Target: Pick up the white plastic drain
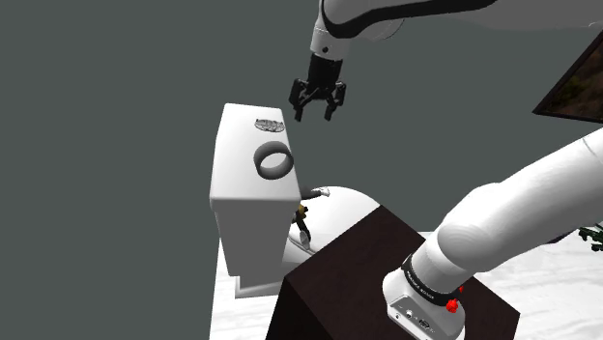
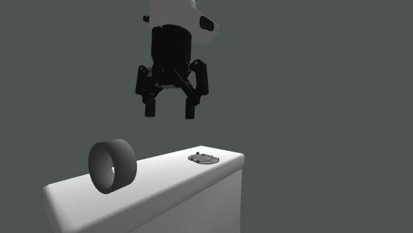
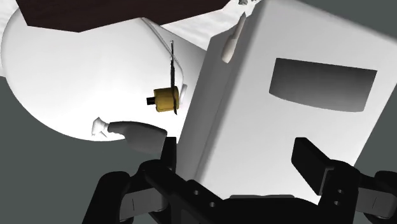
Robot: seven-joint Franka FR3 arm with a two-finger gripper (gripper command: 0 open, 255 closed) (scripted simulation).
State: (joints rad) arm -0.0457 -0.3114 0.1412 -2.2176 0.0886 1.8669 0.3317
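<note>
The drain is a small flat round grating lying on the far end of a white tank's top. In the second exterior view the drain lies near the tank top's right end. My gripper hangs open in the air well above the tank, holding nothing. In the second exterior view the gripper is above the stretch between the drain and a grey ring. In the wrist view the gripper looks down on the tank, its black fingers spread wide apart.
A grey ring stands on its edge mid-tank, also seen as the ring and the ring. A white rounded lid and a small brass fitting lie beside the tank. The dark stand is nearer.
</note>
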